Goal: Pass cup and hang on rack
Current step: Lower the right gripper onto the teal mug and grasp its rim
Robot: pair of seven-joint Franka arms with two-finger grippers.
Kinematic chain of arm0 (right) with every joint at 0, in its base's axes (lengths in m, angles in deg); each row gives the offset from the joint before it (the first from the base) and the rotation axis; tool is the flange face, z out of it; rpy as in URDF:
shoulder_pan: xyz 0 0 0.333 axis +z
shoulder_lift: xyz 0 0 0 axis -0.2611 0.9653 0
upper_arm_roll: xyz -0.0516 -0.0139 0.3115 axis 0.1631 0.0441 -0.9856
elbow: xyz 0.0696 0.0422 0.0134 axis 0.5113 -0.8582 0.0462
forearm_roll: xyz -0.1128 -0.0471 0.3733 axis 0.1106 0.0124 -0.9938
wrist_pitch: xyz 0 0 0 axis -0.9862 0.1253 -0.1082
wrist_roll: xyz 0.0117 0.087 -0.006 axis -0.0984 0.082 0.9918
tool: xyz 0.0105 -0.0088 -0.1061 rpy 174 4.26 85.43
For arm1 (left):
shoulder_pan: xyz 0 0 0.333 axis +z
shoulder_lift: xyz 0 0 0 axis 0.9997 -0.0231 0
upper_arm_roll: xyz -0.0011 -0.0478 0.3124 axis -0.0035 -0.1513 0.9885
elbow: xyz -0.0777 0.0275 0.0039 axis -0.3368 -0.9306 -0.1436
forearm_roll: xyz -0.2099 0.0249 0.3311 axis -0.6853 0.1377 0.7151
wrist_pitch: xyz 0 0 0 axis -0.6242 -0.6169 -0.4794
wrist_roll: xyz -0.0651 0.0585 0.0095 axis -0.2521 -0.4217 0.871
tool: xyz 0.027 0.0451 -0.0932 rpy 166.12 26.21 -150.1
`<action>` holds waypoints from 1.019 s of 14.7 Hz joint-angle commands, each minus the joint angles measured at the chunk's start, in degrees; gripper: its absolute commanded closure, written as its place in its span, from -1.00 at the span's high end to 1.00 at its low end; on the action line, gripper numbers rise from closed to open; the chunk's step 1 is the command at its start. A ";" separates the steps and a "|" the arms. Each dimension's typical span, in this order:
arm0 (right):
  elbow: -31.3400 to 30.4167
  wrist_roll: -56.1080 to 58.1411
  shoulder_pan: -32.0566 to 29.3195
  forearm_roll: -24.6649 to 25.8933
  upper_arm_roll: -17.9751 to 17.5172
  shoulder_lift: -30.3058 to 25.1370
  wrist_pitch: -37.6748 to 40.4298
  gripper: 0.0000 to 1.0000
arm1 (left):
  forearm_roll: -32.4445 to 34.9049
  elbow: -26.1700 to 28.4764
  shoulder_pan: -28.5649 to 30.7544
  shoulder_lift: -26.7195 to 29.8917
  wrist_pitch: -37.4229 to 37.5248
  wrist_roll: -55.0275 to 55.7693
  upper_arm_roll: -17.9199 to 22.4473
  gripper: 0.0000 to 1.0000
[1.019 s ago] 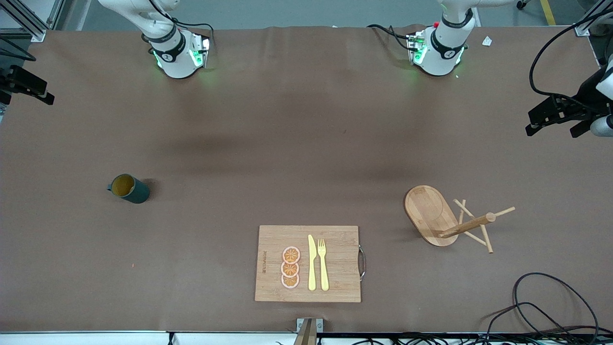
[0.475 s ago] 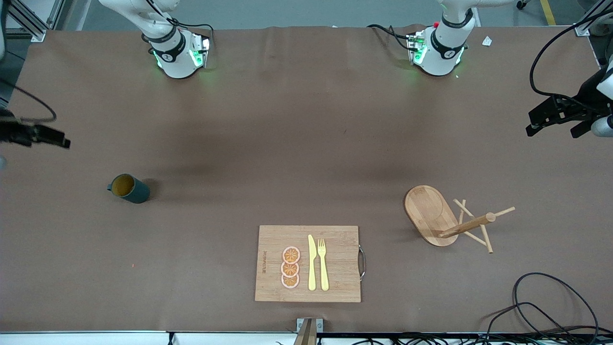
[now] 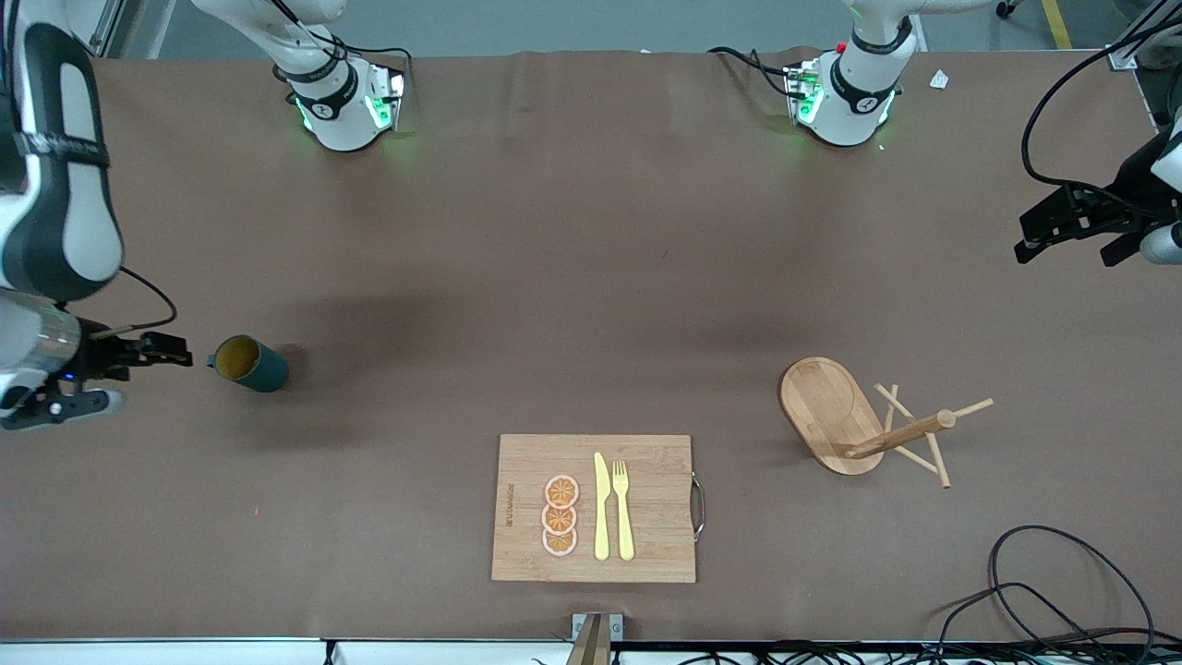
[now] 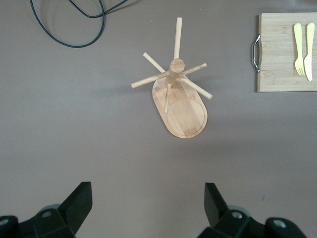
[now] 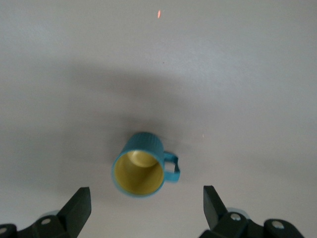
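The dark teal cup (image 3: 247, 363) stands on the brown table toward the right arm's end, its tan inside showing and its handle pointing to that end. My right gripper (image 3: 125, 379) is open and empty in the air just beside the cup. In the right wrist view the cup (image 5: 141, 168) lies just ahead of the gripper's (image 5: 147, 201) spread fingers. The wooden rack (image 3: 859, 420) stands toward the left arm's end. My left gripper (image 3: 1067, 249) waits open and empty at that end, looking down on the rack (image 4: 181, 106) past its own fingertips (image 4: 148, 198).
A bamboo cutting board (image 3: 646, 508) with a yellow knife, a fork and three orange slices lies near the front camera's edge, mid-table; it also shows in the left wrist view (image 4: 277, 74). Black cables (image 3: 1062, 591) loop at the corner near the rack.
My right arm has swung in from the table's end and its gripper has come down beside the cup. The left arm, the cup and the rack have not moved.
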 commanded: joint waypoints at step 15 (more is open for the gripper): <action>-8.77 26.88 -2.81 -0.56 -0.91 7.08 -13.49 -0.99 | 0.16 -1.23 -0.07 -1.05 -0.04 -0.34 0.10 1.00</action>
